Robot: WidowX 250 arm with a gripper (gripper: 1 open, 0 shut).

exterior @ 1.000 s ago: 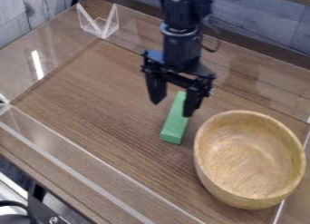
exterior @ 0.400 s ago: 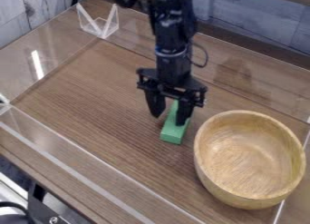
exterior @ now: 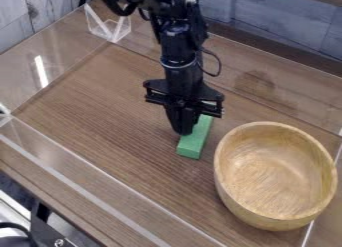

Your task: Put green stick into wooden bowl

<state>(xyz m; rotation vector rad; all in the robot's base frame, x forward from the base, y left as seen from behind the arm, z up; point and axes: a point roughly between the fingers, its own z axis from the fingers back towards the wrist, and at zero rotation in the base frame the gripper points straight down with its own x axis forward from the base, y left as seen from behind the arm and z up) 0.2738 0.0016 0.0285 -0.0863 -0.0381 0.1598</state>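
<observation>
- The green stick (exterior: pixel 195 140) lies flat on the wooden table (exterior: pixel 94 101), just left of the wooden bowl (exterior: pixel 275 174).
- The gripper (exterior: pixel 185 125) points straight down over the stick's far end, fingers clenched.

- The green stick (exterior: pixel 195 141) was a bright, uniform green, without markings.
- The wooden bowl (exterior: pixel 275 175) was light tan, with fine, paler and darker grain lines running across its inside.
- The gripper (exterior: pixel 186 122) and the arm above it were black.
- The table (exterior: pixel 94 101) was a mid-brown wood pattern with long, straight, darker grain streaks.
- The clear barrier (exterior: pixel 80 156) around the table was colourless and showed pale reflections.
- The small clear stand (exterior: pixel 107 26) at the far side was transparent with whitish edges.
</observation>
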